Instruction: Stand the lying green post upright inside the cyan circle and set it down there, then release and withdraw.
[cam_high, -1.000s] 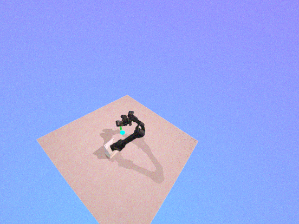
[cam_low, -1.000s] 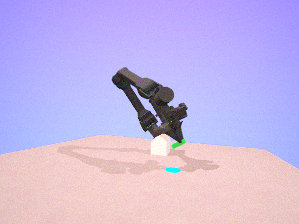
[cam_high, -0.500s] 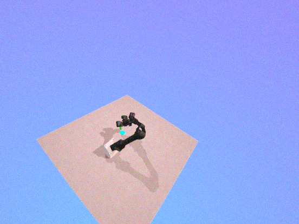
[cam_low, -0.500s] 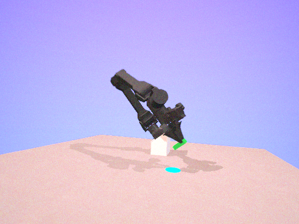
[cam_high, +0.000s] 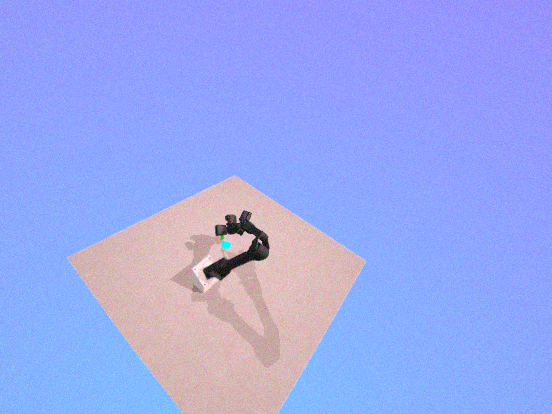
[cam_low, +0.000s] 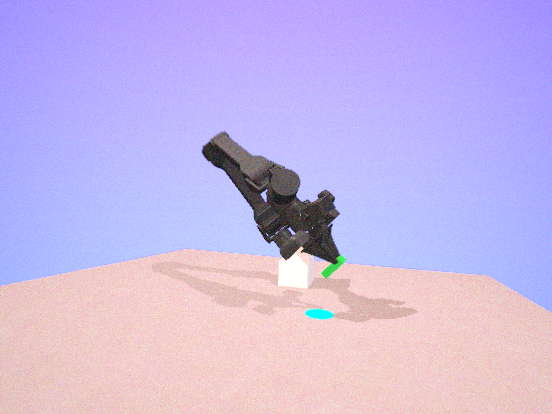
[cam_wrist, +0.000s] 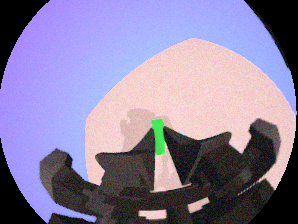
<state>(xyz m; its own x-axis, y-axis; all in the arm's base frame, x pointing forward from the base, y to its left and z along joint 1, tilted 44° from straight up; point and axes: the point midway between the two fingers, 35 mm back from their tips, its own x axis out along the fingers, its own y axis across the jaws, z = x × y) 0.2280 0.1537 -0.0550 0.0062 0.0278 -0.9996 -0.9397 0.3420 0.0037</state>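
Observation:
The green post (cam_low: 331, 269) (cam_wrist: 158, 137) is held in the air, tilted about halfway between level and upright, with its lower end toward the left in the exterior view. Only a small bit of the post (cam_high: 222, 237) shows in the top view. My gripper (cam_low: 339, 261) (cam_wrist: 157, 129) is shut on the post near its upper end. The cyan circle (cam_high: 226, 245) (cam_low: 319, 314) lies flat on the floor with nothing standing on it. In the wrist view it is almost wholly hidden behind a finger.
The white base block (cam_high: 201, 280) (cam_low: 295, 274) of the arm stands close to the circle. The arm (cam_high: 244, 258) (cam_low: 239, 177) folds up and over from it. Shadows of the arm fall across the pinkish floor (cam_high: 165, 225) (cam_low: 150, 360).

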